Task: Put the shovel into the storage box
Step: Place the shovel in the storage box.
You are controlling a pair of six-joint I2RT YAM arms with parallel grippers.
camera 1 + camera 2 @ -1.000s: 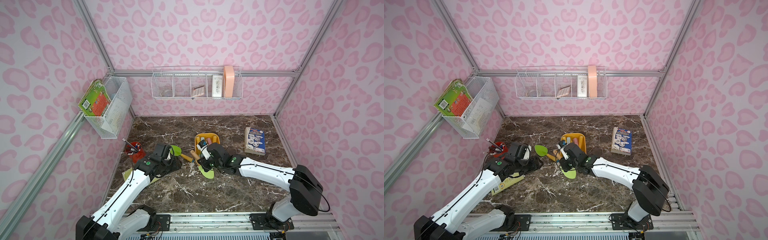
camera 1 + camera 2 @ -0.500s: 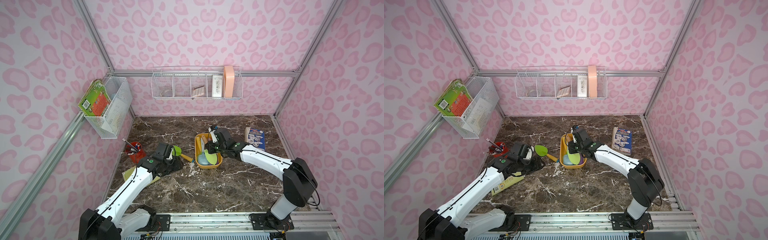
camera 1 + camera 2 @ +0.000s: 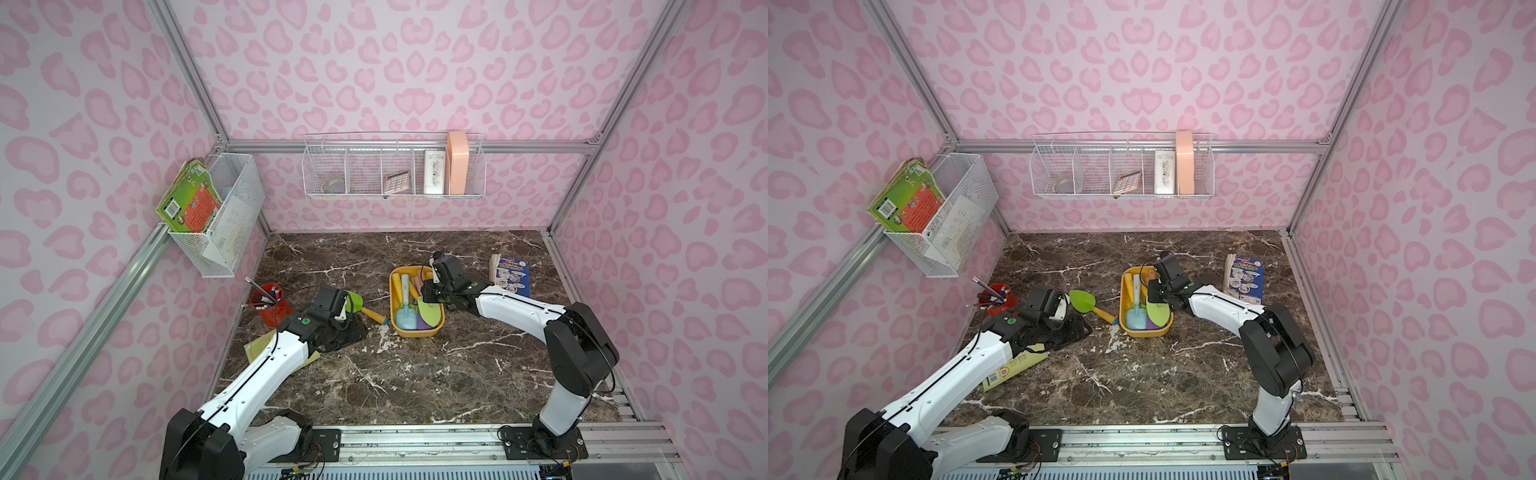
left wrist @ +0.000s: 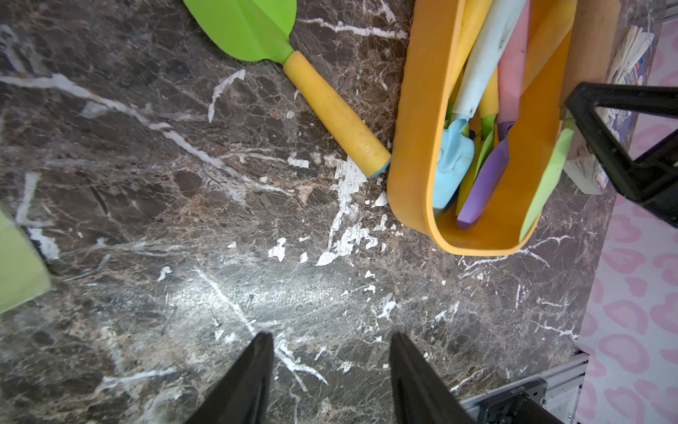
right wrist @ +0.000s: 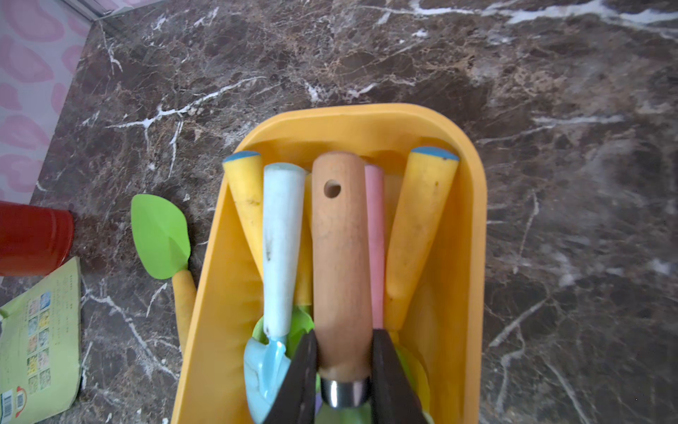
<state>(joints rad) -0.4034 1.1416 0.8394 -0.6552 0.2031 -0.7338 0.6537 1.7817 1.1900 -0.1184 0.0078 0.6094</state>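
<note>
Going left to right. The pen cup (image 3: 270, 305) is off by the wall and out of play. My left gripper (image 4: 332, 341) hangs over bare table, fingers spread with nothing in them, same as a second ago.

Just past it the stray shovel (image 3: 1082, 300) lies flat on the table. It has a green blade and a yellow handle, and the butt end stops just short of the box (image 3: 392, 299) wall. If the job covers every shovel, that one's still to do.

The big change is on the right. A second ago the right gripper (image 5: 345, 334) had the shovel (image 5: 341, 238) over the table in front of the box. Now it's over the box, lined up lengthways. The fingers are clamped on the handle just above the metal collar, so I reckon all that's left is to let go and back out. I can't tell if it's resting on the pile yet.

The shovel itself has a plain wooden handle with a hanging hole near the end, a shiny collar and a green blade at the near end of the box. It lies on top of a purple shovel (image 5: 282, 238) and some yellow and pink handles. The box is pretty crowded, so it'll probably ride high.
</note>
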